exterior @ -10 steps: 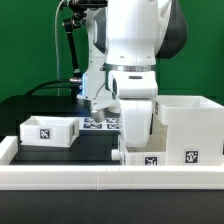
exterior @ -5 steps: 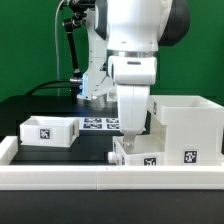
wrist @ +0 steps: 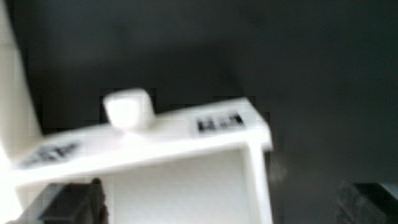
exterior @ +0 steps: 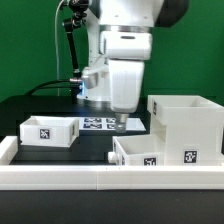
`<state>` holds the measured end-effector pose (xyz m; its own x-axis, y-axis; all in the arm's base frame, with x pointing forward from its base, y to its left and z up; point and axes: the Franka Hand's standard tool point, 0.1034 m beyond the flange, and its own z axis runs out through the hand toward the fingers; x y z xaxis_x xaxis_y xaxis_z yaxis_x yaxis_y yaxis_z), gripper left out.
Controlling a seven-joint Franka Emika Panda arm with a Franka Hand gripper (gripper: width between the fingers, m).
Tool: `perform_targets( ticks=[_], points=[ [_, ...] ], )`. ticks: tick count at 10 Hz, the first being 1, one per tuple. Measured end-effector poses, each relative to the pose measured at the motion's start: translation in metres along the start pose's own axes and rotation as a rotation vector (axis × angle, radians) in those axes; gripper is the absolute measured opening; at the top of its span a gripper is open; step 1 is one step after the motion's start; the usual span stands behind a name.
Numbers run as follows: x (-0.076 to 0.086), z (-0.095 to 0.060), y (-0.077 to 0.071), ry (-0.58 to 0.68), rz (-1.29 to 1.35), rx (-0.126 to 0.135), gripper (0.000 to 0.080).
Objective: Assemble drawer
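Note:
The white box housing [exterior: 186,118] stands at the exterior view's right, its open side up. One small tray [exterior: 148,152] lies just to the left of it against the low border wall. In the blurred wrist view this tray [wrist: 169,140] shows tags and a round knob [wrist: 125,108]. A second small tray [exterior: 50,130] sits at the exterior view's left. My gripper [exterior: 120,124] hangs above the table, over the back edge of the tray beside the housing and clear of it. Its fingers [wrist: 71,200] stand wide apart at the wrist frame's lower corners, and the gripper [wrist: 217,205] is open and empty.
The marker board [exterior: 97,123] lies flat on the dark table behind the gripper. A low white border wall [exterior: 100,176] runs along the front edge. A black camera stand with cables [exterior: 70,50] rises at the back left.
The arm has risen and shifted toward the exterior view's left, lifting the gripper up and away from the front tray. The tray stays where it was beside the housing.

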<state>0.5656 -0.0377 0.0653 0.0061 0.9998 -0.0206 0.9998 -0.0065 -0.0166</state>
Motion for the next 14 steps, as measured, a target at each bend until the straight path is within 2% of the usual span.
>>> perform_targets(
  ticks=[1, 4, 5, 6, 7, 10, 14],
  points=[
    [-0.006, 0.003, -0.002, 0.002, 0.007, 0.006, 0.0649],
    [-0.009, 0.005, -0.002, 0.016, -0.025, 0.006, 0.0649],
    [-0.019, 0.01, 0.002, 0.067, -0.042, 0.003, 0.0649],
    [-0.023, 0.008, 0.011, 0.099, -0.043, -0.015, 0.0649],
    [-0.023, 0.009, 0.014, 0.115, -0.052, -0.019, 0.0649],
    [-0.032, 0.018, 0.012, 0.24, -0.055, 0.011, 0.0649],
    [-0.008, 0.036, 0.018, 0.272, -0.057, 0.028, 0.0649]
  ],
)
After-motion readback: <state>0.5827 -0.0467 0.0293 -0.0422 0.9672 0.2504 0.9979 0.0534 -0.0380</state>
